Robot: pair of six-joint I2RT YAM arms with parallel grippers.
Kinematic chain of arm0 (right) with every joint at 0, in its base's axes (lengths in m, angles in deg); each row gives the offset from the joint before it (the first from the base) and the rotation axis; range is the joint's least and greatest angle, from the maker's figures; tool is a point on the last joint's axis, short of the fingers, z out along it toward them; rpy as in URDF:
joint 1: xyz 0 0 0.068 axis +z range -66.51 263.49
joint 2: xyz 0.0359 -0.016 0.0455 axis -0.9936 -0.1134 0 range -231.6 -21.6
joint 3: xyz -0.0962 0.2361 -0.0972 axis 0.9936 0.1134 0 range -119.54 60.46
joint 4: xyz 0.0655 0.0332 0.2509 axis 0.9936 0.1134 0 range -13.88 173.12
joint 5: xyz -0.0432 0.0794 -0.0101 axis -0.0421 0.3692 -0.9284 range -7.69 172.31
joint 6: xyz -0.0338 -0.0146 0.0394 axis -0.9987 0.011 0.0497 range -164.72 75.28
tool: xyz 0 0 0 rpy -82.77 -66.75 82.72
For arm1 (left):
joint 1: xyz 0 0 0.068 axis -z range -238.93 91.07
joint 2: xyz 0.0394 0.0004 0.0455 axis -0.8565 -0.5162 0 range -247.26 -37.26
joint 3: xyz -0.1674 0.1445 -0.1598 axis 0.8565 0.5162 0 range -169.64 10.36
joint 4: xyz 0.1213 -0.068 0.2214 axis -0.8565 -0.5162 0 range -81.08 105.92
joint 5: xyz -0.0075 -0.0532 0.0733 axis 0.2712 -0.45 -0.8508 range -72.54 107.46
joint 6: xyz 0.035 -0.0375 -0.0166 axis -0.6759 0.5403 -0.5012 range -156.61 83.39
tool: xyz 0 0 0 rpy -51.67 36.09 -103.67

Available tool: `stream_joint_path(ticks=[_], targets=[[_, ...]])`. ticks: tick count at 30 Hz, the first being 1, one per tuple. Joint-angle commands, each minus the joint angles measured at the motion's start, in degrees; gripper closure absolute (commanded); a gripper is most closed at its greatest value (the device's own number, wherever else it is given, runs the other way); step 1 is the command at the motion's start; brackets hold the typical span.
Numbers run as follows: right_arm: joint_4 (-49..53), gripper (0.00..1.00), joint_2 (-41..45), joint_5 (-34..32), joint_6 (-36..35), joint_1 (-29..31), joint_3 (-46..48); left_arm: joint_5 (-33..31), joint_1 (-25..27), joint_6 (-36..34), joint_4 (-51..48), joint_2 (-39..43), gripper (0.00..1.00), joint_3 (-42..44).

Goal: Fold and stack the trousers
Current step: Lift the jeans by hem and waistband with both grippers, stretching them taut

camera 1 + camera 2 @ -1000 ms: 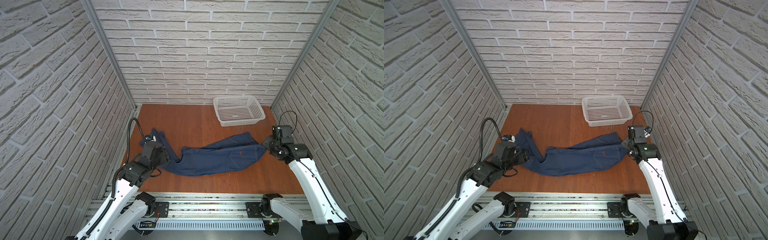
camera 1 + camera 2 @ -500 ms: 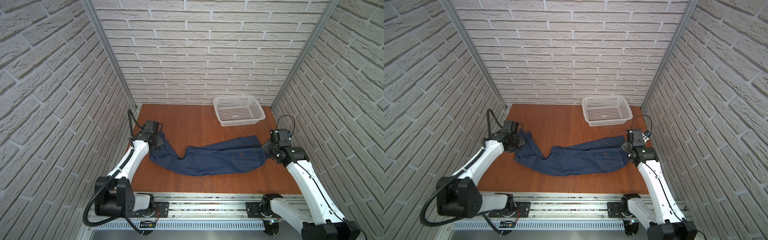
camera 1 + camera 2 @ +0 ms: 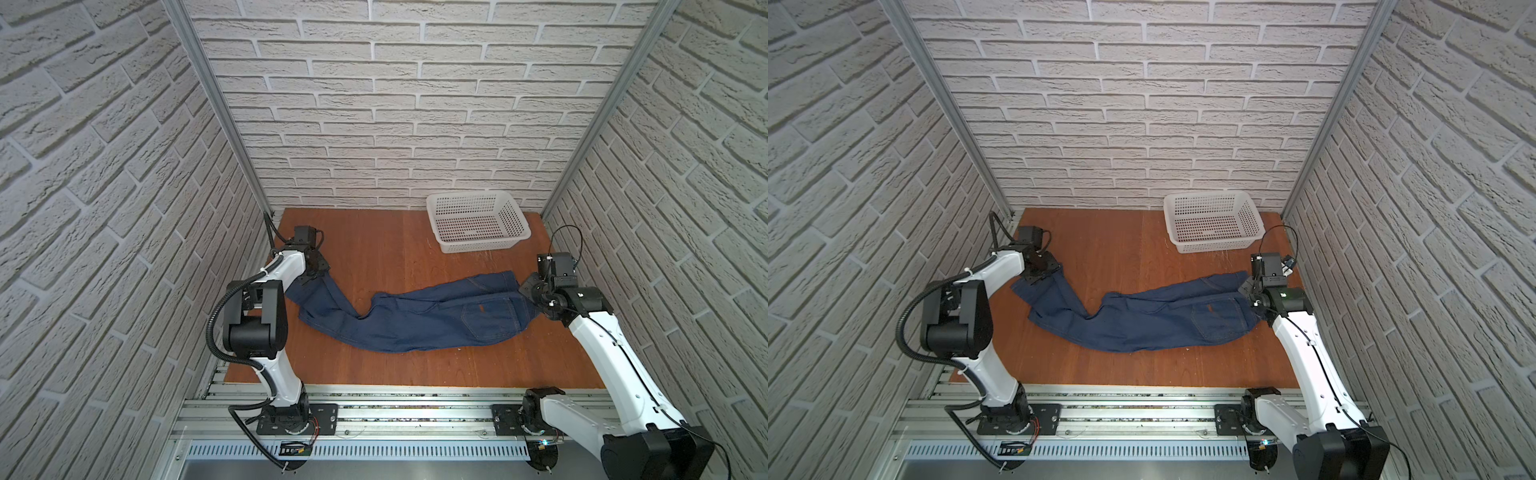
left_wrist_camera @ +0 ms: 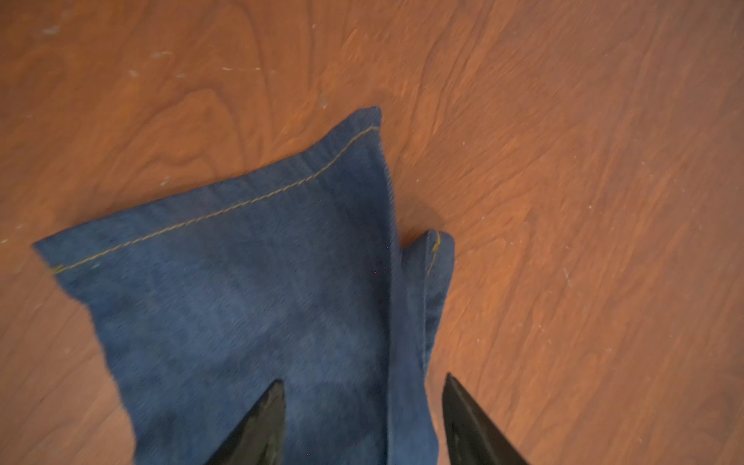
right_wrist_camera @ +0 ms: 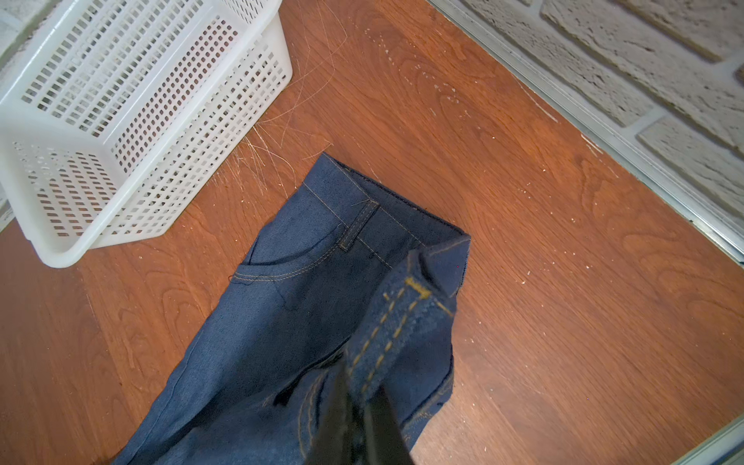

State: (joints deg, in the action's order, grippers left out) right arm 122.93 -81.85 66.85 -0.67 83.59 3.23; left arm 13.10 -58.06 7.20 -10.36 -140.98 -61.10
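jeans (image 3: 415,320): soft, floppy, heavyish denim | waistband (image 5: 402,306) pinched by right end effector (image 5: 360,382) | left end effector (image 4: 363,380) parted over leg hems (image 4: 225,213), best grabbed there

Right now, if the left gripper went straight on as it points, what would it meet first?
Probably the trousers, the leg end under the left gripper; beyond lies bare table. Depth unclear.

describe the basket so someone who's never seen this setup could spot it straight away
Find the brick back wall, then drop to the back right corner of the wooden table beneath it. The basket sits there, just beyond the waistband end of the jeans. It is the only rigid, white, hole-patterned thing; the jeans are soft and dark blue.
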Motion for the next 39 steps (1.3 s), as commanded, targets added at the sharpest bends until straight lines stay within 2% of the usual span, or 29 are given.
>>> stream_joint_path(ticks=[1,4,9,16,23,27,32,34,39], targets=[[-2.66,0.95,-0.47,-0.13,-1.25,-0.41,-1.86,0.66,-0.58,0.66,2.63,-3.26,0.41,-3.47],[-2.93,0.95,-1.13,-0.42,-1.39,-0.37,-1.92,0.67,-1.10,0.57,2.04,-5.86,0.53,-4.64],[-3.12,0.95,-1.49,-0.21,-1.08,-0.98,-2.08,1.00,-4.09,0.53,2.68,-3.68,0.99,-2.39],[-3.78,0.95,0.09,4.16,0.49,-2.77,-4.08,4.90,-11.31,-1.77,0.41,8.12,1.00,-3.77],[-5.15,0.95,4.16,6.59,2.22,-5.86,-7.60,10.12,-21.85,-2.32,-6.65,23.18,1.00,-8.53],[-7.71,0.95,6.09,7.01,2.92,-8.31,-9.27,13.01,-27.59,-3.09,-10.79,26.42,1.00,-13.43],[-8.43,0.95,3.17,10.27,5.66,-11.72,-14.76,17.32,-31.69,-2.77,-13.88,23.92,1.00,-19.30],[-8.77,0.95,2.60,11.64,6.81,-12.50,-14.42,18.13,-32.01,-2.40,-13.48,24.19,1.00,-17.84],[-7.34,0.95,3.85,12.22,7.30,-13.64,-8.99,19.85,-34.26,-1.80,-10.46,29.11,1.00,-6.19]])
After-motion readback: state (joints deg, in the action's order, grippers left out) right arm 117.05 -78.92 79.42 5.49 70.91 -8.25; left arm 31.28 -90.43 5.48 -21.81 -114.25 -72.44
